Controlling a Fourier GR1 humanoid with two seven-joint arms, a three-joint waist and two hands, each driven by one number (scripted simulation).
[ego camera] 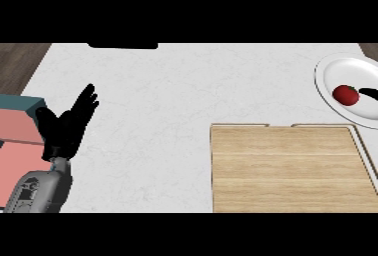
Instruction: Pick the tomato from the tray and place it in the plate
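Note:
The red tomato [345, 94] lies on the white plate [329, 66] at the counter's far right. Just right of the tomato, a small black part of my right hand [368, 92] pokes in from the view's right edge, and the remainder of that hand is hidden. The wooden tray [288, 170] sits below the plate at the lower right with nothing on it. At the left side my left hand [68, 125] rests open with its fingers pointing up, far from both the tray and the plate.
A pink and teal box [16, 135] stands at the left edge, partly behind my left forearm. A dark object [122, 45] sits at the counter's far edge. White marble counter [162, 100] spreads between my left hand and the tray.

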